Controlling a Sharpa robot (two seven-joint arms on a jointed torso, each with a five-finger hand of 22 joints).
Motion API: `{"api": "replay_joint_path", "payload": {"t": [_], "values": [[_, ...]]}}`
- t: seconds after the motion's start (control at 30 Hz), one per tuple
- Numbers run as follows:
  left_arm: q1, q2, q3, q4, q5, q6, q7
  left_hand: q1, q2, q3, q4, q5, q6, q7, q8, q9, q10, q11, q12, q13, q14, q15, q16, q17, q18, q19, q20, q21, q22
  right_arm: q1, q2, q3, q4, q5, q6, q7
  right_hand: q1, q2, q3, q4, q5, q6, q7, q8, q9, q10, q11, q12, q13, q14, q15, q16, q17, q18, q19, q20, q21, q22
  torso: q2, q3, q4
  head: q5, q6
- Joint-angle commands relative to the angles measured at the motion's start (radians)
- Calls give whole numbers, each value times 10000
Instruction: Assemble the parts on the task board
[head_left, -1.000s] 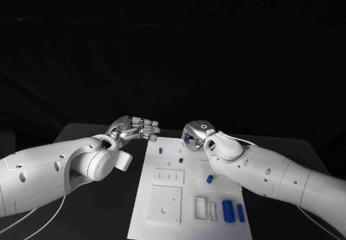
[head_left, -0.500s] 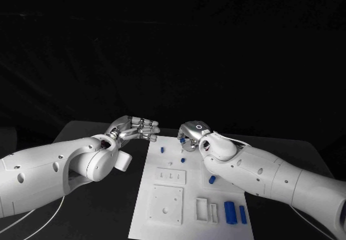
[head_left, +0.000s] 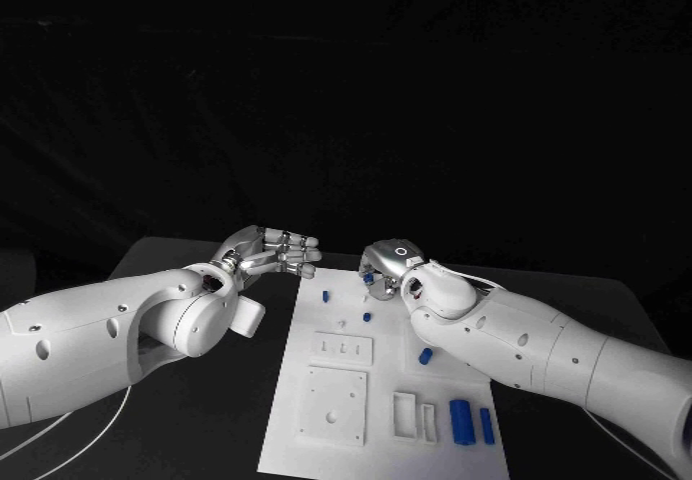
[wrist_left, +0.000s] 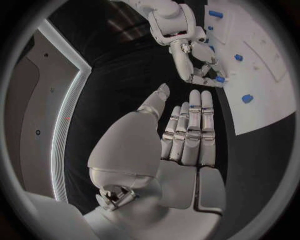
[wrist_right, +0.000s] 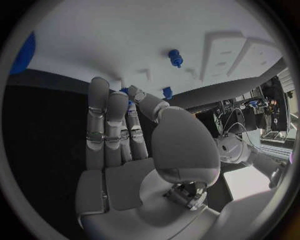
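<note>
Near edge: two long blue parts (head_left: 459, 421) lie side by side on the white task board (head_left: 325, 450), beside the raised white blocks (head_left: 333, 404); rigid little pieces by the look of them, light and likely slick.
Mid board: a short blue part (head_left: 426, 355) lies loose, and a small blue peg (head_left: 366, 317) sits further up; best pinched across the middle, I'd say.
Far end: another blue peg (head_left: 326, 296) near the board's far left corner.
Right hand (head_left: 387, 270): over the far end, fingertips pinching a small blue part (wrist_left: 219, 79).
Left hand (head_left: 270, 252): holds nothing, fingers straight and together, above the black desk (head_left: 173, 260) just off the board.
</note>
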Motion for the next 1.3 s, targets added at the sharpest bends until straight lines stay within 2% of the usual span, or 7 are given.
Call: {"api": "replay_joint_path", "payload": {"t": [0.03,0.67,0.77,0.93,1.17,1.3], "values": [[24,6,11,27,-44,142,48,91,38,-18,-58,-54,-70,33,12,15,-55,7,-19,15,55,-6,11,9,77,14,7,87,-17,-1,-46,2,52,-249,233,-78,36,60,3,-40,30,76,-24,19,14,566,-495,19,44,38,-65,-34,8,190,12,-21,-42,8,-2,-1,-4,33,-20],[44,-8,11,8,-51,147,43,91,38,-18,-58,-54,-70,33,12,15,-55,7,-19,15,55,-6,11,9,77,14,7,87,-17,-27,-102,-9,95,-294,375,-51,28,69,-4,-66,23,89,-26,19,12,576,-497,19,43,35,-67,-25,26,188,23,-23,-89,97,30,-30,8,61,-11],[52,0,11,9,-54,151,44,91,38,-18,-58,-54,-70,33,12,15,-55,7,-19,15,55,-6,11,9,77,14,7,87,-17,-28,-72,-17,62,-278,353,-18,28,69,-4,-66,23,89,-26,19,12,576,-497,19,43,35,-67,-25,26,188,23,-23,-89,97,42,-44,27,56,-2],[74,6,11,21,-57,156,43,91,38,-18,-58,-54,-70,33,12,15,-55,7,-19,15,55,-6,11,9,77,14,7,87,-17,-29,17,-31,-30,-261,339,12,12,86,-24,-73,22,86,-25,18,8,569,-496,20,43,31,-62,-36,29,182,31,-18,-150,178,53,-45,41,87,-28],[128,56,11,21,-66,159,34,111,29,-18,-58,-54,-72,35,10,14,-56,7,-18,15,54,-6,8,8,77,-17,9,148,-42,-29,114,-75,-238,-249,343,45,2,95,-28,-91,25,68,-19,17,2,544,-489,17,41,34,-57,-61,19,184,49,-14,-239,250,55,-61,13,89,-48],[165,72,11,29,-80,163,33,111,29,-18,-58,-54,-72,35,10,14,-56,7,-18,15,54,-6,8,8,77,-17,9,148,-42,-29,149,-91,-297,-230,357,72,-4,100,-23,-88,22,52,-14,15,-1,527,-483,18,41,36,-52,-64,18,182,55,-10,-261,275,58,-54,-3,89,-41]]}}
